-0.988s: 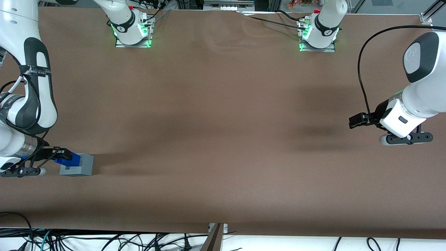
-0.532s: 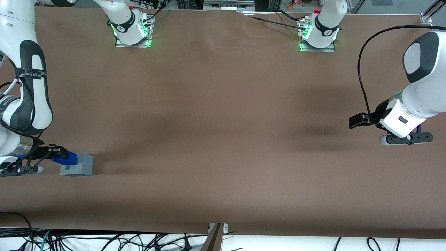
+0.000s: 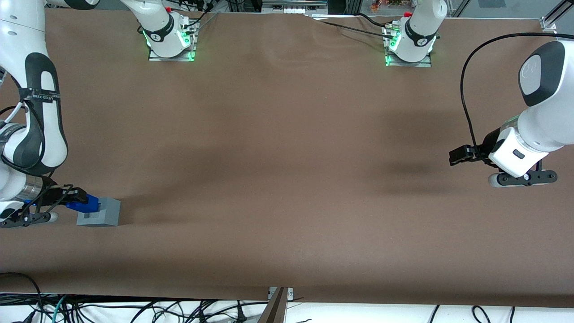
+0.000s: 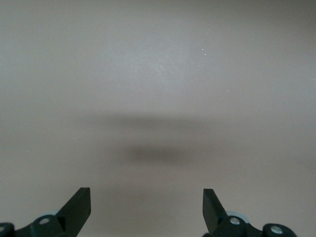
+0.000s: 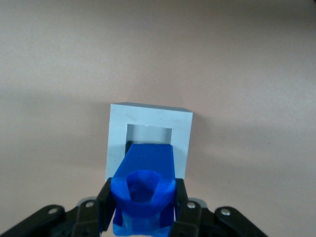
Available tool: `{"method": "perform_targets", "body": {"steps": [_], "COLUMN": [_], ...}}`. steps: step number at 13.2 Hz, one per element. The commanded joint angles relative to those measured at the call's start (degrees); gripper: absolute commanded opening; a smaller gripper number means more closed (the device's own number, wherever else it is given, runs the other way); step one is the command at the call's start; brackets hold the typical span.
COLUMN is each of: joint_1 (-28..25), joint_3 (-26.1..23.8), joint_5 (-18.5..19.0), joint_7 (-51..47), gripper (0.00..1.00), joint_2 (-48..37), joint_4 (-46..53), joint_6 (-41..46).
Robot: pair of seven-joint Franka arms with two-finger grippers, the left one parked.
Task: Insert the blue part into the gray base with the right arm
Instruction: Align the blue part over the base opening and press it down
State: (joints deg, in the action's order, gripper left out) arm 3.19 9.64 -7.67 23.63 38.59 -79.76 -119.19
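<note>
Since 1 second ago the blue part (image 3: 85, 204) has drawn back from over the gray base (image 3: 99, 212) toward the working arm's end of the counter (image 3: 287, 179), and in the last half second it has barely shifted. It now reaches over the base's recess from the side nearest the end effector (image 3: 74, 197), which pinches it between its 2 fingers. From the wrist camera the part's (image 5: 144, 190) long axis points straight at the square recess (image 5: 148, 134) in the base's (image 5: 148, 143) top face, its leading end over the recess. My judgement: the coming move turns on carrying the part forward along that axis until it is centered above the recess, then lowering it. Near the counter's front edge, the base stands free. Some lettering shows on the right arm's (image 3: 36, 121) strap; I cannot read it.
</note>
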Motion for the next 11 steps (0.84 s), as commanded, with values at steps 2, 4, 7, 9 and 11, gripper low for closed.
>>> {"method": "perform_targets", "body": {"steps": [2, 4, 7, 9, 11], "joint_1": [0.7, 0.7, 0.7, 0.7, 0.7], "joint_3": [-1.0, -1.1, -1.6, -1.9, -1.9], "joint_5": [-0.9, -0.9, -0.9, -1.1, -2.1], "joint_7": [1.3, 1.3, 1.2, 1.2, 1.3], "gripper": [0.27, 0.27, 0.27, 0.27, 0.27], "joint_2": [2.2, 2.4, 3.0, 3.3, 3.8], "joint_4": [0.4, 0.4, 0.5, 0.4, 0.4], "joint_6": [-2.9, -3.8, -3.9, -4.9, -4.9]}}
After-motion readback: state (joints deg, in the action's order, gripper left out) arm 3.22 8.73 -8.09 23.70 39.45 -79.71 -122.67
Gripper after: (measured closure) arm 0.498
